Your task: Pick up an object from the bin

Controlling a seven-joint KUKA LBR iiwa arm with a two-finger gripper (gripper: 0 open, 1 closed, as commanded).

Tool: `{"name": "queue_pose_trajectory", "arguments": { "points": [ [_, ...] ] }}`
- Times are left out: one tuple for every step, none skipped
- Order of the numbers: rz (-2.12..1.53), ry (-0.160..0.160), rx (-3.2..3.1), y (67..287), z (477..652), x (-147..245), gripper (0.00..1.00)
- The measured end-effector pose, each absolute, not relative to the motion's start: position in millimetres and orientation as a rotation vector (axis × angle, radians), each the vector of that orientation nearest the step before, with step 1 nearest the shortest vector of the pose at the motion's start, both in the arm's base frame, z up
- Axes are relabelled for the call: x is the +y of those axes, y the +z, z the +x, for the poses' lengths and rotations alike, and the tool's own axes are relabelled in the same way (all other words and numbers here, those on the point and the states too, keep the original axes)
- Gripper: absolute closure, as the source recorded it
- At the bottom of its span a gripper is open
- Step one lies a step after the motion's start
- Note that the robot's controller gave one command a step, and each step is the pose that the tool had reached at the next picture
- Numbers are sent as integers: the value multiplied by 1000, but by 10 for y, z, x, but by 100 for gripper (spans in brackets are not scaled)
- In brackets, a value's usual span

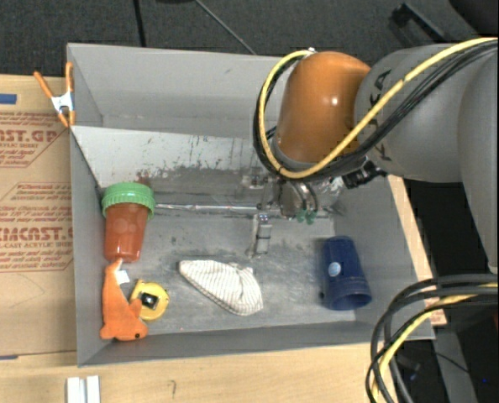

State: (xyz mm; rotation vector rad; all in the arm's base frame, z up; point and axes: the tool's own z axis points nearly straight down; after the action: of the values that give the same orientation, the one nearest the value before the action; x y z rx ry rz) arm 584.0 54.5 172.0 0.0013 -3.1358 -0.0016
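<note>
Gripper (273,218) hangs over the bin's (191,91) middle, open or clenched I cannot tell; cloth (224,285) toward front wall, blue cup (342,273) right.

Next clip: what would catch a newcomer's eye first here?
The arm's big orange cover looms at upper right, its gripper over the middle of the bin. A green-lidded red jar is at left, a blue cup at right, a white cloth between.

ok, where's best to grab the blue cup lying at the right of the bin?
Probably across the middle of the blue cup, coming straight down from above. It lies on its side, apart from the other things, with both curved flanks exposed.
</note>
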Motion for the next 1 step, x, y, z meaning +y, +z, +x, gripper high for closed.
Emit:
{"name": "queue_pose_trajectory", "arguments": {
  "points": [
    [1, -2, -3143, 1770, 5856, 544, 0]
  ]
}}
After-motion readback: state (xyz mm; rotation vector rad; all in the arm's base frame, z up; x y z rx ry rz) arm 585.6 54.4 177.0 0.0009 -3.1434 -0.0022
